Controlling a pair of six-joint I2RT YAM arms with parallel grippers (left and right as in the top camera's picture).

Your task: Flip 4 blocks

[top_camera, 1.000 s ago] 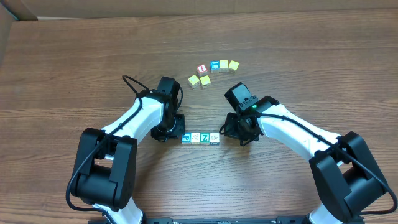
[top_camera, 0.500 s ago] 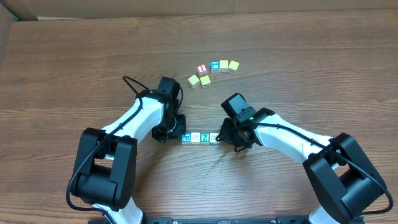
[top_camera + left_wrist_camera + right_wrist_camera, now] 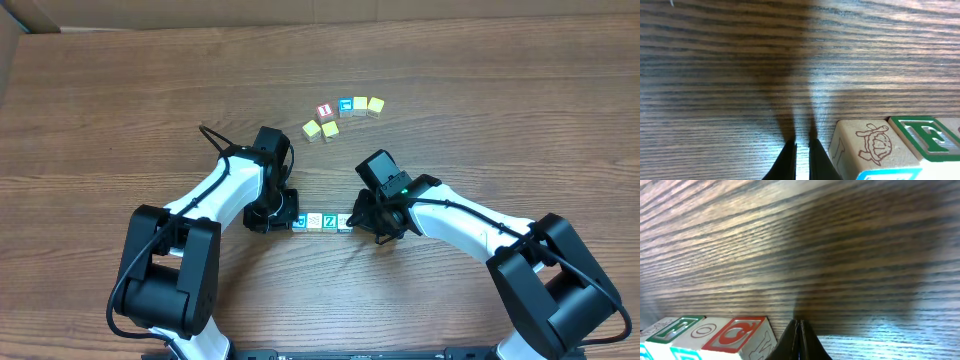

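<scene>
Right gripper point(image 3: 352, 219) has swung left since the earlier frame and now sits against the right end of the row. Table point(image 3: 520, 90): bare wood all round, edges well away. Left gripper point(image 3: 289, 217) is at the row's left end. Both have fingers pressed together, holding nothing. 4 blocks point(image 3: 321, 221) lie touching in 1 line, lower centre. Flips done: can't tell. No finger gaps between them, so I'd work from the ends.
</scene>
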